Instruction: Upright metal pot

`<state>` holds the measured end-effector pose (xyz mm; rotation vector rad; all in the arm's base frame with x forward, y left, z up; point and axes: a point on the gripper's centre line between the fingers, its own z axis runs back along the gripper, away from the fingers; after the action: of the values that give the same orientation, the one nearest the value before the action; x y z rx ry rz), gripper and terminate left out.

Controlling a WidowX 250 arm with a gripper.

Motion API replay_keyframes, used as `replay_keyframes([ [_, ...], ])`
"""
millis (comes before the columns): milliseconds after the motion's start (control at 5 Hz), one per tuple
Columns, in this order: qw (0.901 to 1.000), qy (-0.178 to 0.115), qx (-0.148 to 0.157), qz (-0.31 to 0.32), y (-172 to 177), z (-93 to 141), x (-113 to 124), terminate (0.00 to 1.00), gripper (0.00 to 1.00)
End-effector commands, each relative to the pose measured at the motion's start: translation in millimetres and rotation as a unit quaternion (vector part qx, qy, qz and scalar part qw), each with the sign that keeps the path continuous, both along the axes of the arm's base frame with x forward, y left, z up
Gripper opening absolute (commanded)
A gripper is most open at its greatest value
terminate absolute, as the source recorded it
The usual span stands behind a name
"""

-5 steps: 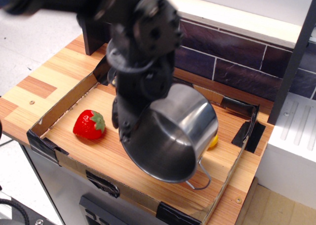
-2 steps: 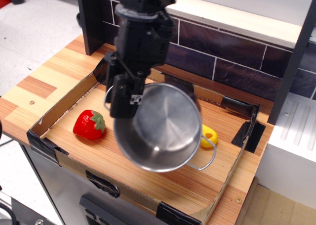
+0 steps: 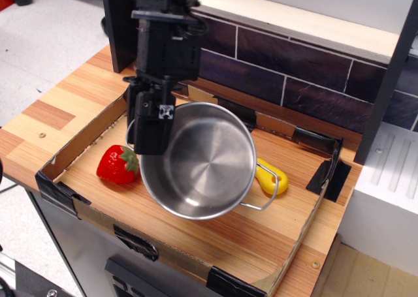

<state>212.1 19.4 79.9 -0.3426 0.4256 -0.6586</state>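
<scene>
- steel shows bright in the metal pot [image 3: 199, 161], which is held above the middle of the shallow cardboard tray [image 3: 59, 155], its open mouth facing up toward the camera and slightly tilted.
- one thin wire loop handle [image 3: 264, 189] sticks out on the pot's right side.
- the black gripper [image 3: 151, 124] comes down from above at the pot's left rim; its fingers [image 3: 150, 135] appear clamped on that rim.
- a toy strawberry [image 3: 118, 164] lies just left of the pot, beside the fingers.
- a yellow object [image 3: 272, 177] lies at the pot's right, partly behind the handle.
- the tray rests on a wooden surface [image 3: 46, 111] before a dark tiled wall [image 3: 307, 72].
</scene>
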Motion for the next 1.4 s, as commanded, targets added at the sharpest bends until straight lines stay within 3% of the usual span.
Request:
replay_keyframes([
  [0,0.9997,0.02,0.01,0.002,13.3,-22.1,-7.6,0.0,0.0],
  [200,0.9995,0.015,0.024,-0.014,10.1,-33.5,-10.1,0.0,1.0],
  [400,0.9993,0.009,0.022,-0.029,7.6,-35.1,-9.3,0.0,1.0],
  [800,0.9872,-0.119,0.096,-0.043,7.1,-11.3,-7.1,0.0,1.0],
  [1000,0.9585,-0.222,0.168,-0.064,4.2,-0.8,-10.0,0.0,1.0],
  [1200,0.9434,-0.271,0.183,-0.053,4.9,6.5,-9.5,0.0,1.0],
])
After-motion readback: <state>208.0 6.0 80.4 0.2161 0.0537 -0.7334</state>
